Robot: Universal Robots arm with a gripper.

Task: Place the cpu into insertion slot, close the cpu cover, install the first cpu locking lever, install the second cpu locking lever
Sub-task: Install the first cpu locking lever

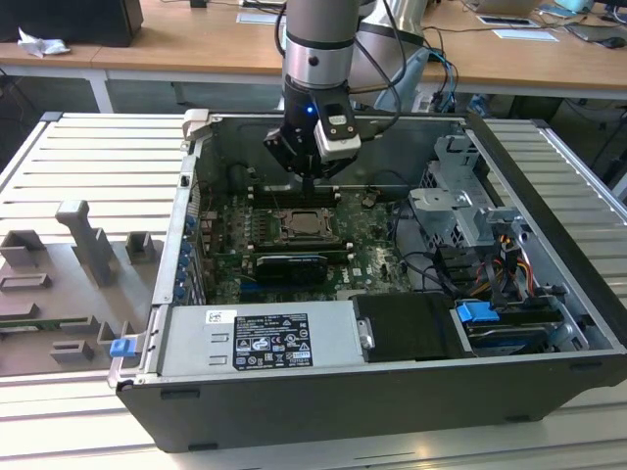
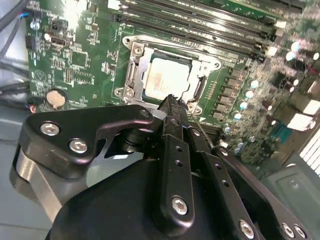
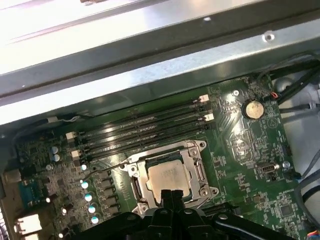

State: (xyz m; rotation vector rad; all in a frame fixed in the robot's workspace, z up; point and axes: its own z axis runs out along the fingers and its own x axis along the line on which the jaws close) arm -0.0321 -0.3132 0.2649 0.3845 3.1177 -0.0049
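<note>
The white label [image 1: 258, 341] on the power supply [image 1: 333, 331] carries print too small to read

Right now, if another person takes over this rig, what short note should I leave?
End effector: shut, holding nothing that I can see, tips at the edge of the insertion slot.
Cpu: seated in the slot.
Cpu cover: flat around the cpu, closed.
Done: placing, cover.
Left: the two locking levers; I cannot tell whether either is latched.
</note>
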